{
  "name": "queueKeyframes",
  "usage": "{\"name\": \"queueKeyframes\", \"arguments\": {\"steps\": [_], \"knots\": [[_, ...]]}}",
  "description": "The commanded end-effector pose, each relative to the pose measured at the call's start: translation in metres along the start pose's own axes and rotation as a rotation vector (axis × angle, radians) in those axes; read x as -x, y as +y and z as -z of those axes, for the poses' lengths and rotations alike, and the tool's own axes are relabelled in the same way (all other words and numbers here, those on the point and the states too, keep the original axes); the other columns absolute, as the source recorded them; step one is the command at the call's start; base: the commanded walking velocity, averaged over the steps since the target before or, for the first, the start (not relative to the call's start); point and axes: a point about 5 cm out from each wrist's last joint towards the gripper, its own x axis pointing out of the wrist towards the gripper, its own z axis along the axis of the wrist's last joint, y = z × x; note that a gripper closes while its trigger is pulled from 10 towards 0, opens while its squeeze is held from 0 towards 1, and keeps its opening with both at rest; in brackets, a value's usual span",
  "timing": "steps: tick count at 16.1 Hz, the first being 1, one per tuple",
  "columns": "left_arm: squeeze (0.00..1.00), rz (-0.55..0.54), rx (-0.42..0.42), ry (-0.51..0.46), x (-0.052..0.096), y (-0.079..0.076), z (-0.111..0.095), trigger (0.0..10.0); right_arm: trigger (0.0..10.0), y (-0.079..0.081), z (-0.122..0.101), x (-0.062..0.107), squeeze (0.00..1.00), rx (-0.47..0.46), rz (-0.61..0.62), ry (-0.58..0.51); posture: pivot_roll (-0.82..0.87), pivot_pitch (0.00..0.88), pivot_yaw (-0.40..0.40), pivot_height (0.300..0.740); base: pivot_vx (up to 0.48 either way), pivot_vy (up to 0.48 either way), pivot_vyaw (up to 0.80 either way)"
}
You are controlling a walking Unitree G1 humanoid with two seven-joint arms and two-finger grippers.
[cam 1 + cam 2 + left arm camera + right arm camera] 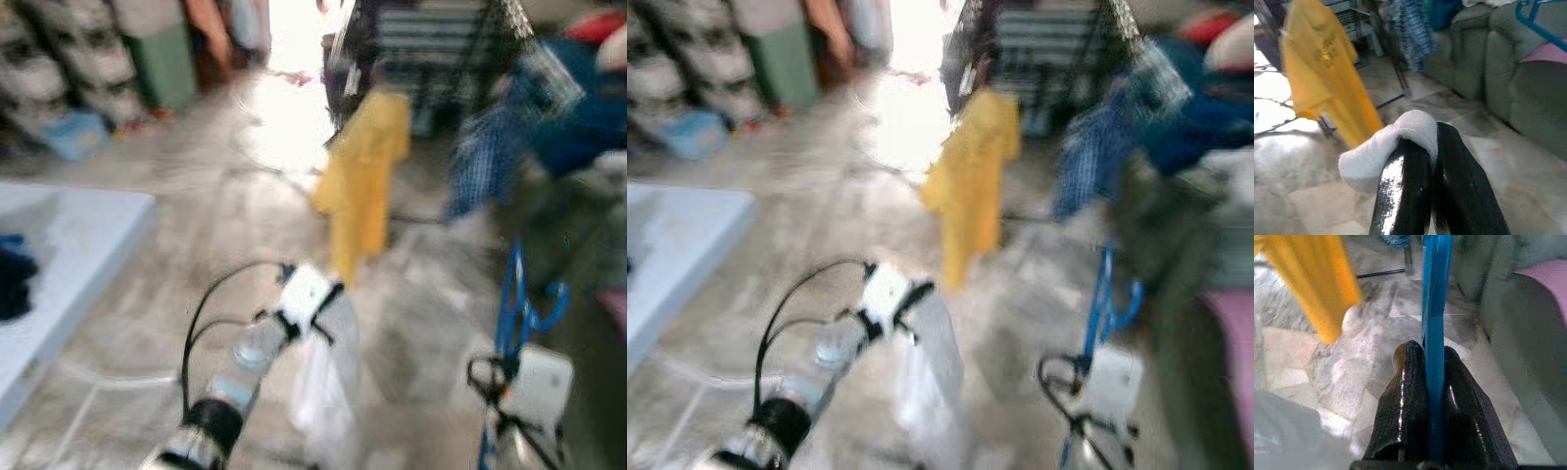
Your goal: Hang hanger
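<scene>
- Left eye view, blurred: I read the left pincer (315, 311) as raised mid-frame with a white cloth (323, 377) draping down from it. The right pincer (498, 377) sits low on my right, carrying the blue hanger (519, 304) on its side, hook pointing right. Ahead, a yellow T-shirt (362, 176) hangs from a drying rack (431, 49), with a blue checked garment (485, 162) beside it. A pale counter (69, 255) lies to my left over the tiled floor (196, 215).
- Right eye view: same layout. The hanger is well apart from the rack, so I judge the hanging step not yet reached; approach comes first.
- Left wrist view: both black fingers (1400, 196) are pressed together, clenched on a fold of the white cloth. A grey-green sofa (1508, 78) stands past the rack.
- Right wrist view: the fingers (1403, 411) are clamped on the blue hanger's flat bar, which runs straight up between them. The grip looks narrow, at a single spot on the bar.
- Risks, my judgement: the hanger could pivot in that narrow grip and leave the hook misaligned with the rail. The hanging garments crowd the rack, so the hook may snag cloth instead of catching the bar. Blur makes judging the rail's position unreliable. The dangling cloth may brush the yellow T-shirt as I close in.
</scene>
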Motion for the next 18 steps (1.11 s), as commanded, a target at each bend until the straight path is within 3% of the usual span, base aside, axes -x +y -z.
{"name": "queueKeyframes", "arguments": {"steps": [1, 5, 7, 10, 11, 12, 13, 15, 16, 18], "knots": [[0.0, -0.006, 0.016, -0.029, -0.004, 0.003, -0.009, 10.0, 10.0, 0.002, -0.006, 0.0, 0.0, 0.001, -0.007, -0.02, -0.03, 0.031, 0.006, 0.74, 0.0, 0.0, -0.77], [0.0, 0.051, 0.039, -0.083, -0.006, 0.004, -0.017, 10.0, 10.0, 0.006, -0.009, 0.0, 0.0, 0.015, -0.033, -0.04, -0.03, 0.039, 0.01, 0.74, 0.0, 0.0, -0.19], [0.0, 0.074, -0.016, -0.148, -0.013, 0.016, -0.037, 10.0, 10.0, 0.01, -0.01, 0.004, 0.0, 0.069, -0.076, -0.059, -0.03, 0.056, 0.012, 0.74, 0.0, 0.0, 0.0], [0.0, 0.239, -0.188, -0.222, -0.02, 0.021, -0.066, 10.0, 10.0, 0.002, -0.009, 0.007, 0.0, 0.124, -0.09, -0.061, -0.03, 0.073, 0.011, 0.74, 0.0, 0.0, 0.0], [0.0, 0.64, -0.442, -0.117, -0.019, 0.012, -0.074, 10.0, 10.0, -0.009, -0.011, 0.006, 0.0, 0.135, -0.08, -0.06, -0.01, 0.081, 0.014, 0.74, 0.0, 0.0, 0.0], [0.0, 0.705, -0.546, -0.081, -0.018, 0.019, -0.08, 10.0, 10.0, -0.01, -0.013, 0.005, 0.0, 0.15, -0.083, -0.065, -0.01, 0.086, 0.024, 0.74, 0.0, 0.0, 0.0], [0.0, 0.672, -0.769, -0.073, -0.021, 0.027, -0.09, 10.0, 10.0, -0.011, -0.015, 0.002, 0.0, 0.154, -0.083, -0.071, 0.0, 0.089, 0.034, 0.74, 0.0, 0.0, 0.0], [0.0, 0.584, -0.991, -0.093, -0.03, 0.036, -0.111, 10.0, 10.0, -0.008, -0.02, -0.001, 0.0, 0.155, -0.082, -0.09, 0.0, 0.094, 0.054, 0.74, 0.0, 0.0, 0.0], [0.0, 0.55, -1.147, -0.104, -0.034, 0.038, -0.123, 10.0, 10.0, -0.005, -0.02, -0.002, 0.0, 0.154, -0.085, -0.096, 0.0, 0.095, 0.062, 0.74, 0.0, 0.0, 0.0], [0.0, 0.504, -1.307, -0.098, -0.038, 0.042, -0.131, 10.0, 10.0, -0.001, -0.02, -0.001, 0.0, 0.149, -0.09, -0.098, -0.01, 0.101, 0.079, 0.74, 0.0, 0.0, 0.0]]}}
